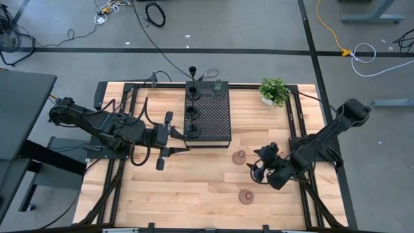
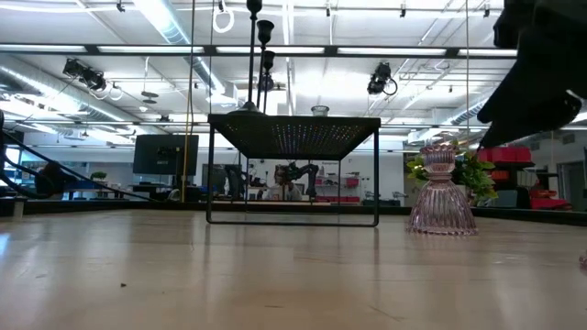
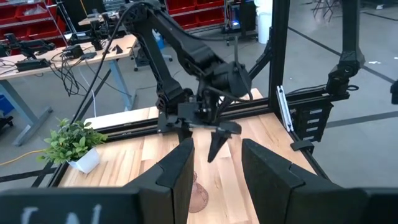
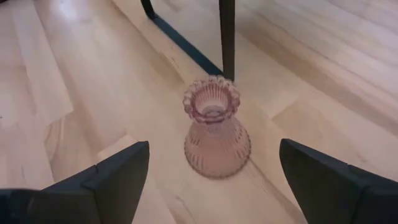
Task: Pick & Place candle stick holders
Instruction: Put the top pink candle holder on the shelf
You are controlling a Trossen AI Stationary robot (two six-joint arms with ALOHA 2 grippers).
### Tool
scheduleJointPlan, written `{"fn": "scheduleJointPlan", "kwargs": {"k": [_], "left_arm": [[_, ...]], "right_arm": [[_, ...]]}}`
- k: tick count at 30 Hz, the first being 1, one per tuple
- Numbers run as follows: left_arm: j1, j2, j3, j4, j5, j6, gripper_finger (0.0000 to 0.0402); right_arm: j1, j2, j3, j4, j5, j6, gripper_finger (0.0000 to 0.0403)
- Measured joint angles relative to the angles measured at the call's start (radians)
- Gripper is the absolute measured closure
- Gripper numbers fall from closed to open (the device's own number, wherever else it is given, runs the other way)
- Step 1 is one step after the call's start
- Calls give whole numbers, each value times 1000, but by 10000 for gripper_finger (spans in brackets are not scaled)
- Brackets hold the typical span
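The right tool (image 4: pixel 211 180), fingers spread wide, hovers empty near the pink ribbed holder (image 4: pixel 216 127), not touching it.

— What colours do you see past your fingers?

— My right gripper (image 4: pixel 211 171) is black. Ahead stands a ribbed pink glass holder (image 4: pixel 215 129) on the pale, streaky-grained wooden table (image 4: pixel 81 74).

— And elsewhere?

— A black block (image 1: pixel 208 114) dotted with tiny holes, black thin-stemmed holders (image 1: pixel 192 113) on it, a green leafy plant (image 1: pixel 273 89) in a white pot.
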Motion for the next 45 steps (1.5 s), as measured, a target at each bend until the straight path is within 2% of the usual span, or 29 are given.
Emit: {"fn": "scheduleJointPlan", "kwargs": {"k": [11, 22, 32, 38, 45], "left_arm": [[0, 0, 0, 0, 0, 1, 264], [0, 0, 0, 0, 0, 22, 264], [0, 0, 0, 0, 0, 26, 264], [0, 0, 0, -4, 0, 27, 264], [0, 0, 0, -8, 0, 27, 264]], "right_arm": [[0, 107, -105, 348, 113, -96, 46], [-49, 259, -108, 500, 174, -118, 46], [-116, 306, -107, 564, 174, -157, 49], [-131, 311, -107, 573, 144, -157, 96], [-133, 311, -107, 576, 132, -164, 213]]}}
